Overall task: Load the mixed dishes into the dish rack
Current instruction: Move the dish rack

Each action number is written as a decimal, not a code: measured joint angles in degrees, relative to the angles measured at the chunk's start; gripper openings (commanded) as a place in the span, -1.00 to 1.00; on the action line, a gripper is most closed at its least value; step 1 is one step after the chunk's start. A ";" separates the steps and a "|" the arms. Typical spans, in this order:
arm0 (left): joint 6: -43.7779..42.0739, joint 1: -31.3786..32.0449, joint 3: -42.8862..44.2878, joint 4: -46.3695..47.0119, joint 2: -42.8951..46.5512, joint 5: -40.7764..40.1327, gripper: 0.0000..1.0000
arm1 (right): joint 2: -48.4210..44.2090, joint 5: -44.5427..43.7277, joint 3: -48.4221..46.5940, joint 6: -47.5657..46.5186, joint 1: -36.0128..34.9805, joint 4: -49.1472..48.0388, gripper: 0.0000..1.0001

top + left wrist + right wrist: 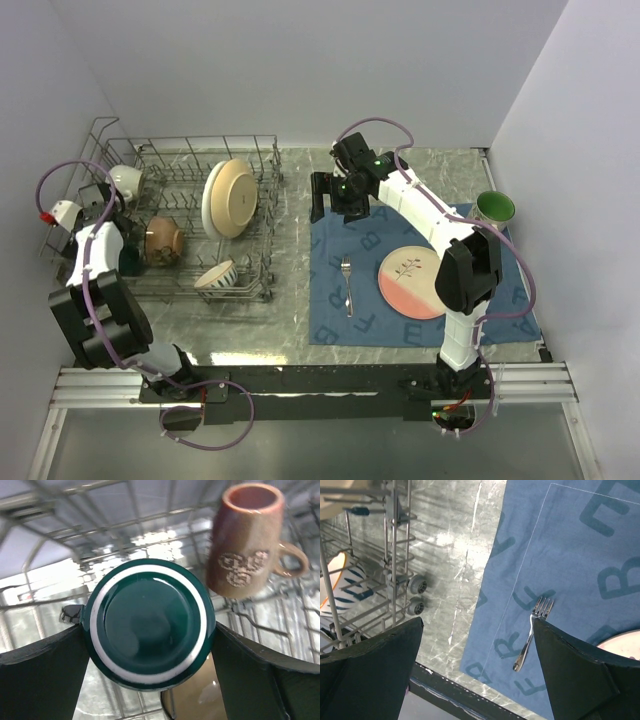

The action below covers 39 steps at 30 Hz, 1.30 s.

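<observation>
The left end effector (149,630) has its fingers spread wide, flanking an upturned dark green cup (150,622) inside the dish rack (272,215). Whether they grip it or merely stand against its sides I cannot tell. If a finger drags on lifting away, the cup could tip or knock the tilted brown mug (245,540) just beside it. The rack's wire sides crowd that arm. The right end effector (477,625) hangs fully open and empty above the fork (532,632) on the blue placemat (340,225). A pink-and-cream plate (410,283) and a green bowl (495,207) wait there too.
</observation>
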State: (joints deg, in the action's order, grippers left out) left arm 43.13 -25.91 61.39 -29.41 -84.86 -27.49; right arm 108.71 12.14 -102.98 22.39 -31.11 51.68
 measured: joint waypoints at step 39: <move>2.99 0.90 4.24 -11.04 14.64 -13.90 0.99 | -0.02 -1.66 0.13 -1.07 0.00 0.04 1.00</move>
State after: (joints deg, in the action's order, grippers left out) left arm 46.13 -25.02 65.63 -40.45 -70.22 -41.39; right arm 108.68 10.48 -102.85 21.32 -31.11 51.72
